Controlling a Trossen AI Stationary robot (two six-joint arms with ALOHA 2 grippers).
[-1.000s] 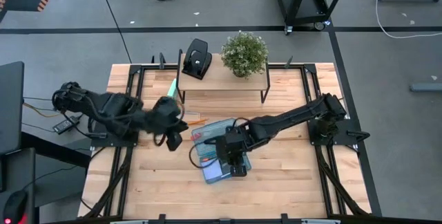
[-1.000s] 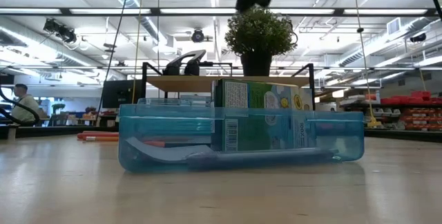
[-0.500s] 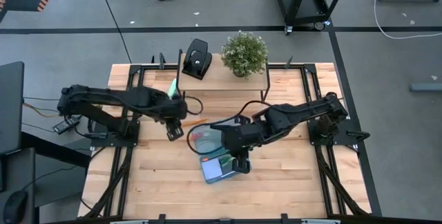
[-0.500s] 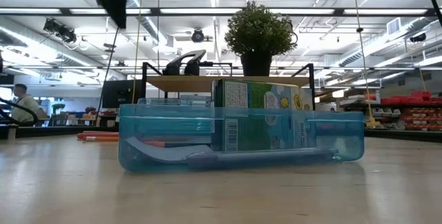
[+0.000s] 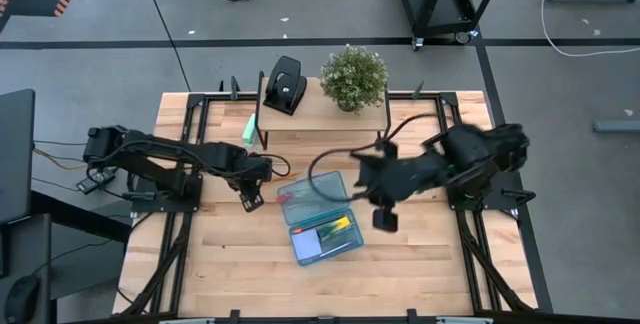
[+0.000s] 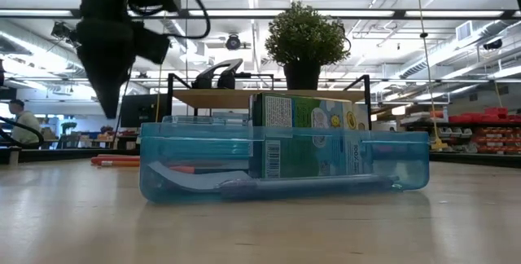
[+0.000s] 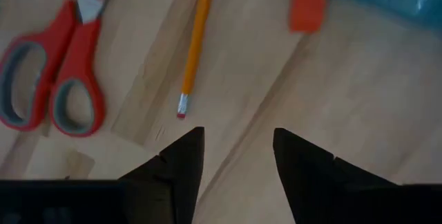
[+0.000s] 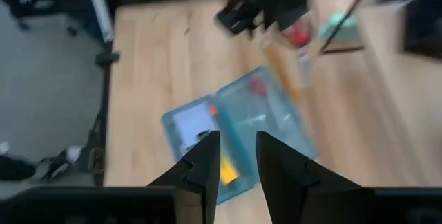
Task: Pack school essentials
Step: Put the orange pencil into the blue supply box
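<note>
left gripper (image 7: 231,156), fingers parted with nothing between them, hangs just above the desk (image 7: 359,113). just ahead of its fingertips lies the orange pencil (image 7: 195,41), eraser end nearest; the red-handled scissors (image 7: 59,65) lie well off to one side of the pencil, and a small orange piece (image 7: 307,3) lies to the other side, next to the translucent blue pencil case (image 5: 318,218).

right gripper (image 8: 232,156), fingers set narrowly apart and holding nothing, is raised above and to one side of the case. inside the case: the yellow-green crayon box (image 6: 309,138) standing on edge, a pale blue note pad (image 5: 308,248), and a pen-like item with a red tip lying on the floor of the case (image 6: 191,169).

likely risks: the pencil is thin and round, so a closing grasp taken slightly off its axis would probably roll it away or pinch only the eraser tip. fingers descending too far would likely scrape the wood. a wide sweep might nudge the scissors.

legible marks: a barcode shows on the crayon box in the low view; its printed text is too small to read.
</note>
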